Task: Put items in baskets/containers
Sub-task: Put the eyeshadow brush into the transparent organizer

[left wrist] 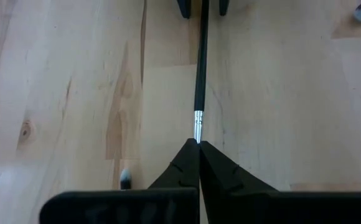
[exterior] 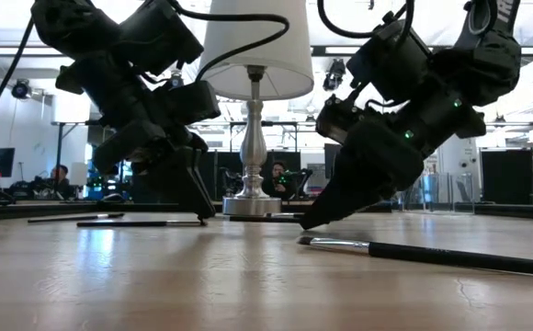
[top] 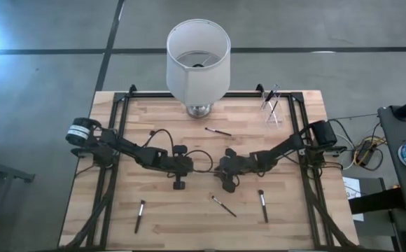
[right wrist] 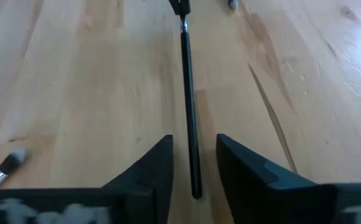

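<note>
A thin dark-handled makeup brush (left wrist: pixel 200 68) runs level between my two grippers near the table's middle. My left gripper (left wrist: pixel 199 144) is shut on its silvery end. My right gripper (right wrist: pixel 194 143) is open, one finger on each side of the handle's free end (right wrist: pixel 195 180), without touching it. Whether the brush rests on the wood does not show. The small clear cup (top: pixel 271 106) stands near the far right corner with thin brushes leaning in it. Other brushes lie flat on the wood (top: pixel 218 131), (top: pixel 139 215), (top: pixel 223 205), (top: pixel 263 205). My left gripper pinches the brush between its two fingertips at the silvery ferrule (left wrist: pixel 198 121). The fingers lie along the brush, coming from the table's left. The bristle tip is hidden between them. The handle points straight away toward my right gripper.
A big white lampshade (top: pixel 198 59) on a metal base (top: pixel 199 110) stands at the middle of the far edge. A dark frame (top: pixel 119 119) borders the table's left, right and far sides. Both arms' cables hang over the table's middle.
</note>
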Motion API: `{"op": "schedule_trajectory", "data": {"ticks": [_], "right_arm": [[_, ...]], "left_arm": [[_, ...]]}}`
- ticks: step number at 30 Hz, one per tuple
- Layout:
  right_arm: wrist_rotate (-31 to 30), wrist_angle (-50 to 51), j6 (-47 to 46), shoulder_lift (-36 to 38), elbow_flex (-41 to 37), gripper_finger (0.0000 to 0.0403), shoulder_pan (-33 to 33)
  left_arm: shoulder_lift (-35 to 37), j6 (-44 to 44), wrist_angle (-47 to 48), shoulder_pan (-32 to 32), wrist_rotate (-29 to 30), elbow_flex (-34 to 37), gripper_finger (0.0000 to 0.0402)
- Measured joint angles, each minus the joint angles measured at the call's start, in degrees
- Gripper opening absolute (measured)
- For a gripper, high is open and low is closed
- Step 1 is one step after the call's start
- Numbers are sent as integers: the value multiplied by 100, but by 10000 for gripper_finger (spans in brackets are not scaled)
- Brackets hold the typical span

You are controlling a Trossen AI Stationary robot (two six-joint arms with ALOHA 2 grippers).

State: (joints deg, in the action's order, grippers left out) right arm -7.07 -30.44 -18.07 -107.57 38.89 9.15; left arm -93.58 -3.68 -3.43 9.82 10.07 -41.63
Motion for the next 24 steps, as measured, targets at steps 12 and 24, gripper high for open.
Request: {"op": "schedule_trajectory", "data": {"ticks": [12, 24], "right_arm": [[-66, -15, 136, -18, -20, 15, 2], [-513, -427, 287, 81, -325, 12, -2]], "left_arm": [[14, -143, -26, 2, -12, 0, 0], [1026, -582, -822, 42, 447, 596, 57]]}}
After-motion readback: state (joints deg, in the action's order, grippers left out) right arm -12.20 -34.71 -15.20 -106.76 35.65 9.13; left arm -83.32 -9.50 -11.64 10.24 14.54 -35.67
